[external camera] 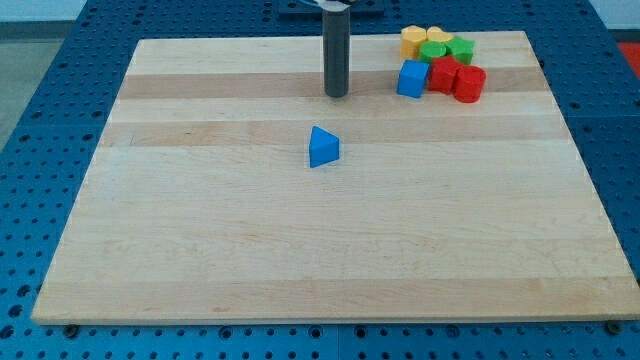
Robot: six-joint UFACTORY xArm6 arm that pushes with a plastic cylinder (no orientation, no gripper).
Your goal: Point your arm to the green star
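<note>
The green star (462,48) lies at the view's top right, in a tight cluster of blocks on the wooden board (300,250). My tip (336,95) stands on the board near the top centre, well to the left of the star and a short way left of the cluster. A blue triangle (323,147) lies alone just below my tip. The cluster also holds a green cylinder-like block (434,51), a yellow block (414,40), a second yellow block (440,35), a blue cube (412,78), a red block (443,74) and a red cylinder-like block (469,83).
The board rests on a blue perforated table (40,150). The cluster sits close to the board's top edge and top right corner.
</note>
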